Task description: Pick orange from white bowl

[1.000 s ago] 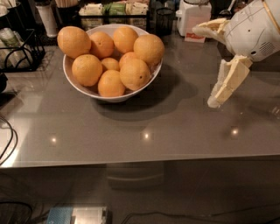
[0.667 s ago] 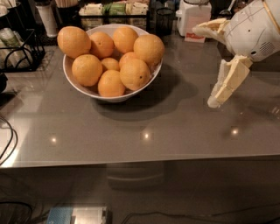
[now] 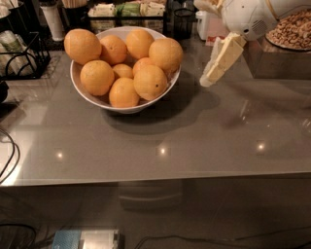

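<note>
The white bowl (image 3: pixel 92 99) stands at the back left of the grey table, heaped with several oranges. A large plain orange (image 3: pixel 166 53) sits at the bowl's right rim, nearest my gripper. Another large one (image 3: pixel 81 46) sits on the left rim. An orange with a small dark speck (image 3: pixel 150 81) lies in front. My gripper (image 3: pixel 202 44) hangs in the air just right of the bowl, open and empty. One cream finger (image 3: pixel 221 59) points down and left. The other finger (image 3: pixel 206 6) is at the top edge.
A black wire rack (image 3: pixel 22 58) stands left of the bowl. Condiment boxes (image 3: pixel 129 9) and a dark cup (image 3: pixel 182 22) line the back. A tray of nuts (image 3: pixel 291 29) sits on a raised block at back right. Cables (image 3: pixel 9 155) lie at the left edge.
My gripper has moved left and up, closer to the bowl's right rim. The bowl and oranges have not moved.
</note>
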